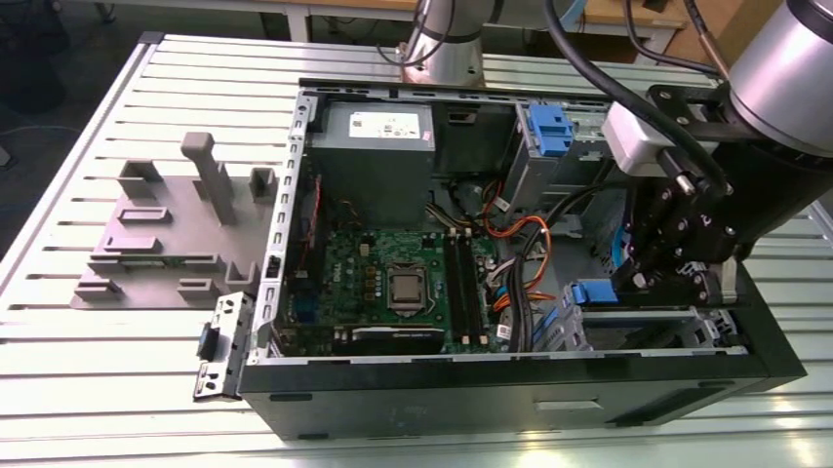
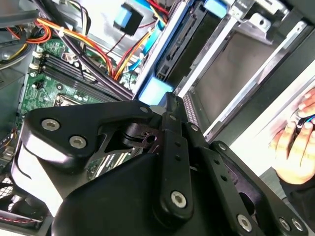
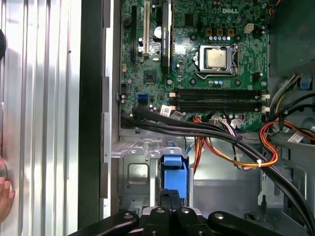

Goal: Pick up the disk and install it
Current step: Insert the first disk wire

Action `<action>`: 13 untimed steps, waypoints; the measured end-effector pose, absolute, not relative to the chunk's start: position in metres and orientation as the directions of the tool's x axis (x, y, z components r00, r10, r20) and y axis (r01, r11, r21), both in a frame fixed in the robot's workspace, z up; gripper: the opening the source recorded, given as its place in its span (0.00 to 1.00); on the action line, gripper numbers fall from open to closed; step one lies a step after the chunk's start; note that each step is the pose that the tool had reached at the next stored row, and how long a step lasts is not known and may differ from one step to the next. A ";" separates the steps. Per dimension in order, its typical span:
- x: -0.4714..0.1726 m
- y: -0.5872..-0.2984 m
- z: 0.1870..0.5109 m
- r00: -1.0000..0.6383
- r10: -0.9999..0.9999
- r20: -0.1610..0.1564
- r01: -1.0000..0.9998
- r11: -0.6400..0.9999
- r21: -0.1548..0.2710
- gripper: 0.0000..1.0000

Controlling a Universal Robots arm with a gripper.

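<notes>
The disk stands on edge in the drive cage at the open computer case's corner on the exterior view's right; its blue end tab (image 1: 592,291) sticks up there. In the second wrist view its blue rail (image 2: 156,90) and dark side run away from my fingertips. My gripper (image 1: 638,283) hangs over that cage, jaws shut. Both wrist views show the gripper (image 2: 170,101) (image 3: 171,194) with its tips right at the disk's blue end (image 3: 174,169). Whether the tips pinch the tab or only touch it, I cannot tell.
Orange and black cables (image 3: 221,140) cross between the motherboard (image 1: 390,273) and the cage. A grey power-supply box (image 1: 375,146) and a tall blue latch piece (image 1: 547,132) sit at the case's far side. A grey fixture (image 1: 170,224) stands on the slatted table. A person's hand (image 2: 295,132) rests outside the case wall.
</notes>
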State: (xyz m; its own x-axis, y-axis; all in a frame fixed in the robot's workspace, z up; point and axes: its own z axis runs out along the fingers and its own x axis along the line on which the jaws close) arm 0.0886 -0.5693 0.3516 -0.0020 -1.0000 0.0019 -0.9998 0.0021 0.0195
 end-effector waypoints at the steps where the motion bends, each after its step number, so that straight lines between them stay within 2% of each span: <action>1: 0.090 -0.569 0.352 -0.002 -1.000 0.002 -1.000 0.002 0.019 0.11; 13: 0.108 -0.569 0.351 -0.002 -1.000 0.002 -1.000 0.002 0.019 0.11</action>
State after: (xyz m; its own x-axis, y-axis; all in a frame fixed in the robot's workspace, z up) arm 0.1079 -0.5692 0.3513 -0.0021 -1.0000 0.0018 -0.9998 0.0021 0.0195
